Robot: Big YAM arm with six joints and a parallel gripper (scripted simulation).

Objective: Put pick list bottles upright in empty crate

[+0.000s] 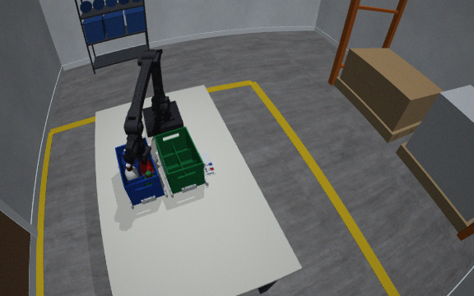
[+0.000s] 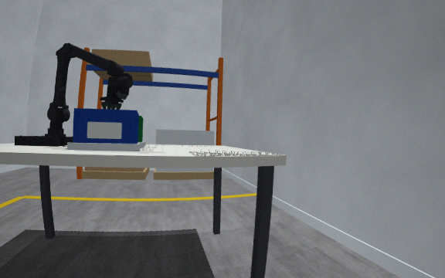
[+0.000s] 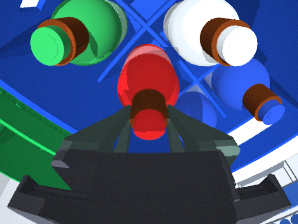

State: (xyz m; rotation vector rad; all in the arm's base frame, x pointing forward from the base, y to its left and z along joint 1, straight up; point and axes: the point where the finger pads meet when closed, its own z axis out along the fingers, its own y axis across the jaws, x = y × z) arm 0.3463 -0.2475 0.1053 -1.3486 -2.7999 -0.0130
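My gripper (image 3: pixel 149 110) is shut on the neck of the red bottle (image 3: pixel 148 86), which stands in the blue crate (image 1: pixel 139 173). In the wrist view a green bottle (image 3: pixel 80 30) stands to its left, a white bottle (image 3: pixel 206 30) to its right and a blue bottle (image 3: pixel 249 90) further right, each in its own cell. The gripper also shows in the top view (image 1: pixel 138 158) and in the exterior view (image 2: pixel 111 105) at the crate's top edge. The empty green crate (image 1: pixel 178 159) stands right beside the blue one. The pick list (image 1: pixel 209 164) lies on the table right of the green crate.
The arm's base (image 1: pixel 163 117) sits behind the crates. The green crate has dividers forming several cells. Shelving (image 1: pixel 111 29) and cardboard boxes (image 1: pixel 385 88) stand off the table.
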